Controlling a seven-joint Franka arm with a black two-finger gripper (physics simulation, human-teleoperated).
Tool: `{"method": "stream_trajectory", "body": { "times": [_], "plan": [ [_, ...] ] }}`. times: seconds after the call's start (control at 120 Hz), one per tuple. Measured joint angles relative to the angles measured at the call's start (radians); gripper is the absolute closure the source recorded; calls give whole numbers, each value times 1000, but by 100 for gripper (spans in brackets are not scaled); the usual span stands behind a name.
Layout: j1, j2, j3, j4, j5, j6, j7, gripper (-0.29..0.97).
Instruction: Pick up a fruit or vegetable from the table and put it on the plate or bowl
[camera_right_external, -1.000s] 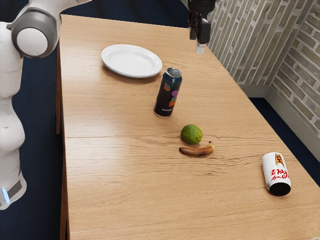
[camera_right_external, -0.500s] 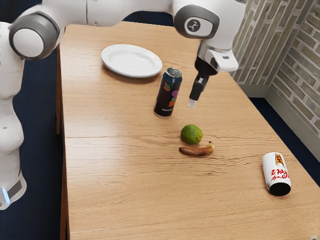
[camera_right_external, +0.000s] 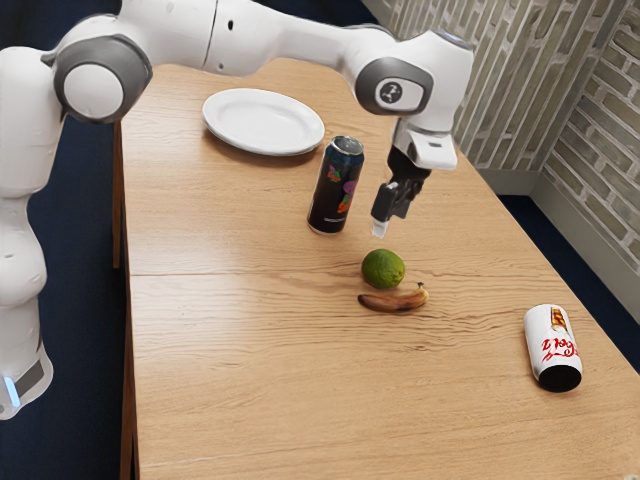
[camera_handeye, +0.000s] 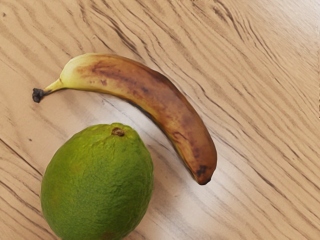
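A green lime lies near the middle of the table, with a brown-spotted banana just in front of it. In the wrist view the lime is large and close under my hand, and the banana curves around it without touching. My gripper hangs a short way above the lime, pointing down and slightly toward the back of it, holding nothing. A white plate sits at the far end of the table, well away from my hand.
A dark upright drink can stands close to my gripper, on the exterior view's left of it. A white and red can lies on its side near the table's right edge. A brick wall runs along the right.
My arm has swung down from high over the table's far right corner to just above the lime. The fruit, cans and plate have not moved.
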Motion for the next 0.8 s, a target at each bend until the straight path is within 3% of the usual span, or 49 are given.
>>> {"method": "stream_trajectory", "body": {
  "times": [0.1, 0.175, 0.8],
  "plan": [
    [-115, 38, 135, 1, 6, 15, 46, 0],
    [-150, 53, 179, 2, 7, 24, 76, 0],
    [-186, 141, 223, 9, 10, 75, 223, 0]
  ]
}}
